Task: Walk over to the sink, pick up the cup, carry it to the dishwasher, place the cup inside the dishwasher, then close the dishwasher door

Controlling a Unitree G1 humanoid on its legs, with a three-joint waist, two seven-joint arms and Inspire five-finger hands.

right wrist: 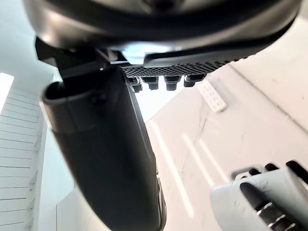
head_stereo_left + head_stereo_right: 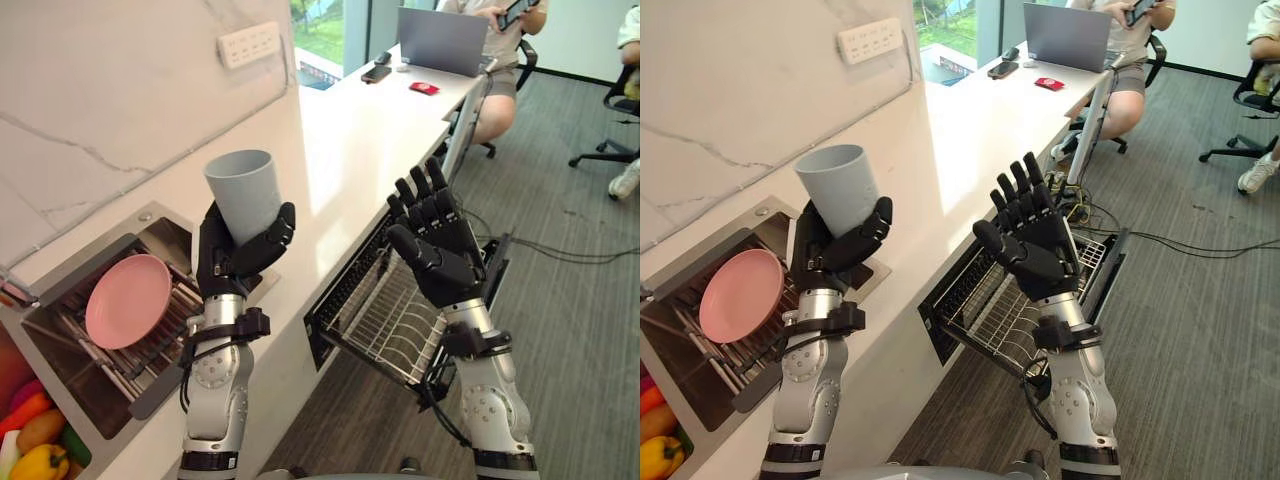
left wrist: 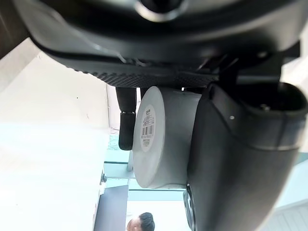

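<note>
Wall: pale marble-look slab w/ thin grey veins, smooth; white socket strip fixed high up.
Counter: long, white, glossy, runs away toward the window; grey laptop at the far end, person seated behind it.
Floor: grey carpet, fine ribbed texture.
Sink: steel, rectangular, set into the counter on the robot's left; slatted rack inside.
Dishwasher rack: wire basket, pulled out below the counter edge, dark perforated panel along its near side.
Plate: pink, round, matte, lying flat in the sink rack.
Right hand: dark, fingers straight and fanned upward, thumb out to the side, nothing in it; raised over the rack.
Left hand: dark, fingers and thumb wrapped round the cup's lower part.
Cup: grey-blue plastic, plain tapered tumbler, mouth up, leaning a bit; held up over the counter edge, btwn sink and rack. Flat round base w/ barcode sticker, seen from the left wrist.
Pepper: yellow, shiny, at the near left corner w/ other veg.
</note>
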